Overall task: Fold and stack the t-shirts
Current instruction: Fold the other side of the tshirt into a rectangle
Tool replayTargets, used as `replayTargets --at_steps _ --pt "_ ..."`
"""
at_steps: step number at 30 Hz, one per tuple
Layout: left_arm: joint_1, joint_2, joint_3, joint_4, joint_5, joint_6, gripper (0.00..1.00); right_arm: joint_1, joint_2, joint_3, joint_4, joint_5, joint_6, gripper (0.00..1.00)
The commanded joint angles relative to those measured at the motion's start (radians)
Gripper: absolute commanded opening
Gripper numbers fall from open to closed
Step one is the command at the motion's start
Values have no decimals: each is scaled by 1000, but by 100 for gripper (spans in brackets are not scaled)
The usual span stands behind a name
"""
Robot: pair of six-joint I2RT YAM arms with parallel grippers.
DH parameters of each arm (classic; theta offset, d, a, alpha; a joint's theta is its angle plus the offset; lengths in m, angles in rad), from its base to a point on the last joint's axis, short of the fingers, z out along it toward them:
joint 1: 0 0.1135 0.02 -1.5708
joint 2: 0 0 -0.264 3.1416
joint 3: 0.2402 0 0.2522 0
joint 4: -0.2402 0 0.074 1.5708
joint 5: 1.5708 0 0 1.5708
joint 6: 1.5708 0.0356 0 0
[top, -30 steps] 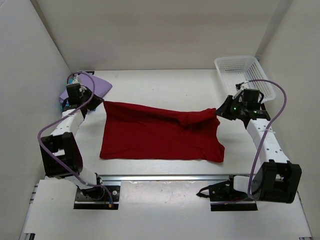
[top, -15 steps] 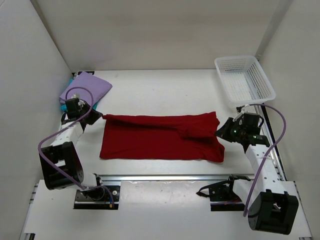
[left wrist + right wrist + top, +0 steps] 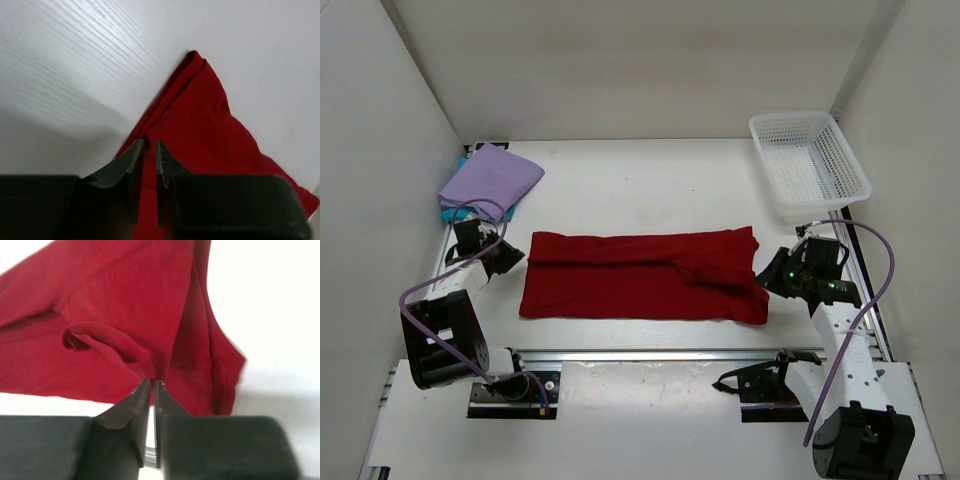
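Two were done: the purple shirt (image 3: 492, 176) lay folded on the teal shirt (image 3: 447, 213), far left. The red shirt (image 3: 640, 275) lay mid-tabletop (image 3: 640, 180), folded once lengthwise; more folds and stacking remained, I judged. My left hand (image 3: 149, 145) and right hand (image 3: 152, 383) sat at its ends, barely parted; whether they gripped cloth, I couldn't tell.

Reads as a robotics lab test cell rather than a home. Boxed in on three sides by bare white panels (image 3: 650, 60) around a white table (image 3: 640, 175). Fitted with an aluminium rail (image 3: 660, 354) along the near edge, a left arm (image 3: 438, 335) and a right arm (image 3: 840, 340) bolted on black base plates (image 3: 490, 400), and trailing loose purple cables (image 3: 890, 265).
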Motion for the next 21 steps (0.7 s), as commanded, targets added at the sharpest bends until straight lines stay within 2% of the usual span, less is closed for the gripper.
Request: replayTargets --at_steps 1,3,5,6,8,10,12,15,17,21 --pt "30 -40 0 6 -24 -18 29 32 -29 47 -62 51 -35 11" --pt "49 -54 10 12 4 -36 32 65 -46 56 -85 94 -27 22" --pt "50 -74 8 32 17 -61 32 74 -78 70 -78 82 -26 29" --pt "43 -78 10 38 18 -72 30 83 -83 94 -79 91 -33 28" --pt "8 -109 4 67 24 -89 25 150 -46 128 -79 125 -26 20" --pt "-50 -134 8 98 7 -84 23 273 -2 139 -29 152 3 10" --pt "-123 -158 11 112 -21 -76 21 478 94 129 40 230 68 1" --pt "-250 -167 8 125 -76 -58 21 610 255 165 144 267 66 0" --pt "-331 -157 -13 145 -105 -55 20 646 346 217 190 287 40 3" --pt "-364 -105 -44 201 -105 -52 19 645 501 266 188 344 28 0"
